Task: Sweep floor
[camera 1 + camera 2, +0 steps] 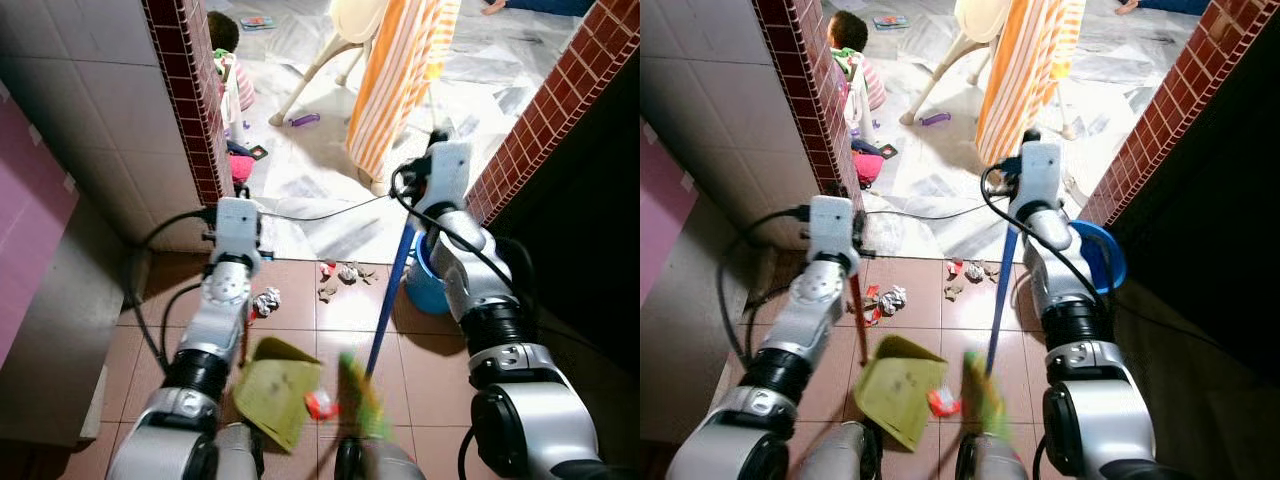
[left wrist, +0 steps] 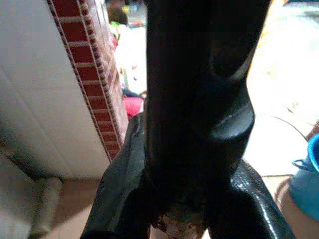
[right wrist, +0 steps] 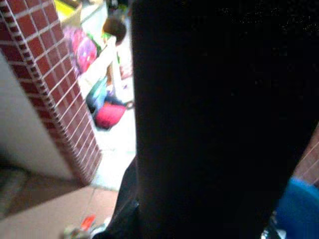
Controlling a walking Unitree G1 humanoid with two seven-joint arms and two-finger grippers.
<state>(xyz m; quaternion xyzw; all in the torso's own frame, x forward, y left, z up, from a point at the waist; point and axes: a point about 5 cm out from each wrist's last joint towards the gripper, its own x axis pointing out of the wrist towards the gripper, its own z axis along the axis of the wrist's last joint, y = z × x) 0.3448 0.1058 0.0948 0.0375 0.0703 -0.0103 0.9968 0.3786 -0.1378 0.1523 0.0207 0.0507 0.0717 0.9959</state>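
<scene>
The step in hand looks like gathering litter into the pan. The right gripper (image 1: 1028, 150) holds the broom's blue handle (image 1: 1000, 290), jaws clamped on it as far as the dark wrist view allows. The broom's green bristles (image 1: 985, 392) sit near, just right of the yellow-green dustpan (image 1: 902, 390), with a red scrap (image 1: 942, 402) between them. The left gripper (image 1: 847, 268) grips the dustpan's red handle (image 1: 859, 322), fingers closed around it. Farther off, crumpled paper scraps (image 1: 345, 272) (and a wad (image 1: 266, 301) to the left) lie loose on the terracotta tiles (image 1: 300, 340). Next move: reach the bristles beyond those scraps and draw them nearward to the pan.
</scene>
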